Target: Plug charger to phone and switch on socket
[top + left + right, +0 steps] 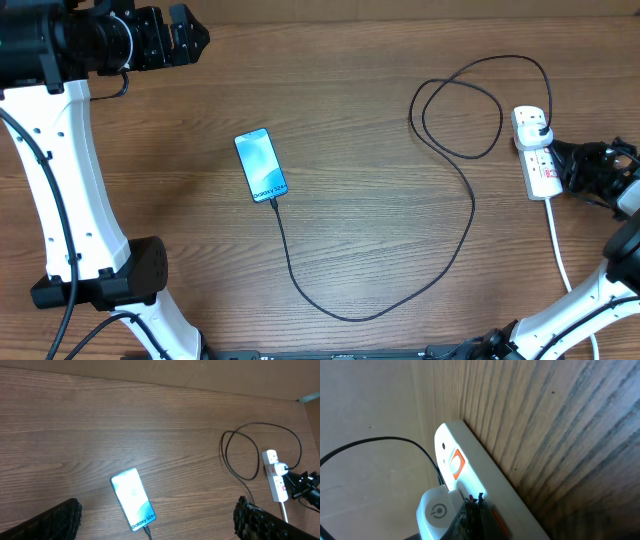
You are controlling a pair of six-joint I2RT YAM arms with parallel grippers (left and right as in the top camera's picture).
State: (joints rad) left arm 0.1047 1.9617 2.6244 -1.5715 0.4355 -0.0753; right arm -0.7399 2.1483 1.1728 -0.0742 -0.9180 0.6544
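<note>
Cabling looks done: the long thin black charger cable runs from the near end of the slim smartphone with a lit blue screen, mid-worktop, to the white elongated power strip by the right edge. The right claw noses against the strip, probably after a small red switch seen clearly only from its wrist; the claw is shut. The left claw hangs spread and empty over the far-left corner, clear of the work.

White tubular arm links joined by chunky black motor housings; thin black cables run alongside; black rough-textured fingers; right arm's white link matches.
</note>
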